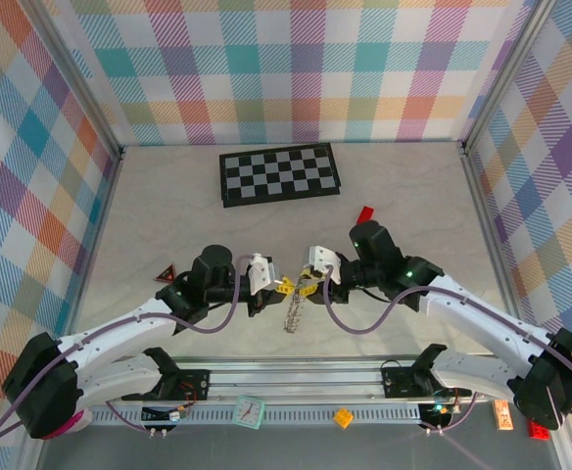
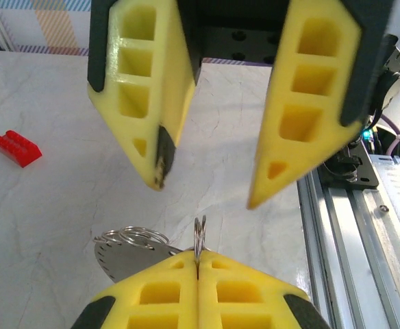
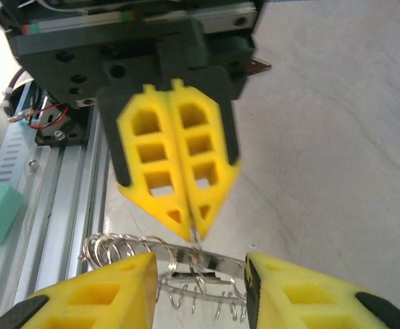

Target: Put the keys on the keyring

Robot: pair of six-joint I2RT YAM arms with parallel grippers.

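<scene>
Well above the desk [image 2: 63,205], near and central, my left tool [image 2: 198,259] pinches one wire loop [image 2: 199,233] of the keyring [image 2: 121,255]; the ring hangs between it and my right tool [image 2: 207,192], spread, directly opposite.

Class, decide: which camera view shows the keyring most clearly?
Right wrist: the keyring sits close, flat band and wire loops distinct. Left wrist shows the keyring partly hidden, low in frame; top external shows it tiny.
</scene>
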